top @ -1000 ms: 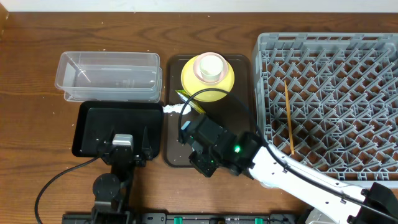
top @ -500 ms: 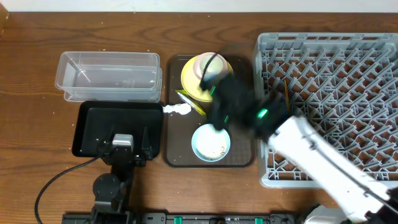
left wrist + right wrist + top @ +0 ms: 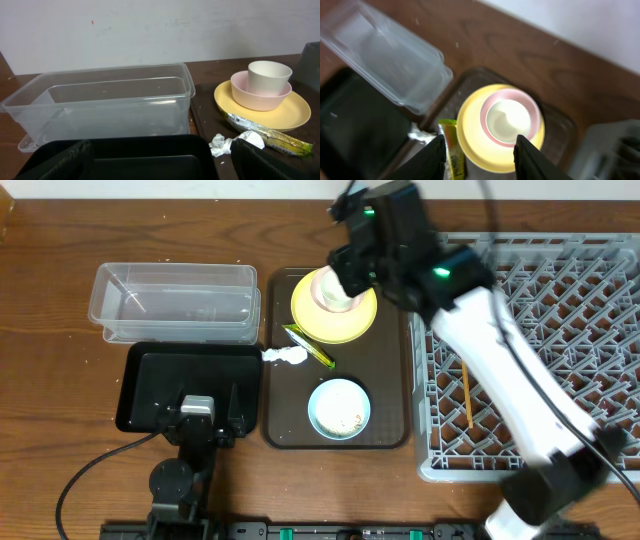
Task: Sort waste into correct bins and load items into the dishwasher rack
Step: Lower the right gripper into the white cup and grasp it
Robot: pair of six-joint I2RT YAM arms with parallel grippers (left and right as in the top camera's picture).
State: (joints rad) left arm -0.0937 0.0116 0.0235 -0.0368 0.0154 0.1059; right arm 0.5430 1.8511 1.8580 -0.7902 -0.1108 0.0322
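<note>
Right wrist view: which way does the wrapper [image 3: 452, 155] lie?
— Lower left, long axis nearly up-down the frame, just beside one finger of the right gripper [image 3: 480, 160]. Jaws spread, empty. Farther: yellow plate [image 3: 470, 142] carrying the pink cup [image 3: 485, 112], mid-frame.

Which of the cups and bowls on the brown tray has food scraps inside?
The light blue bowl, standing alone; the white cup sits nested in the pink cup on the yellow plate.
</note>
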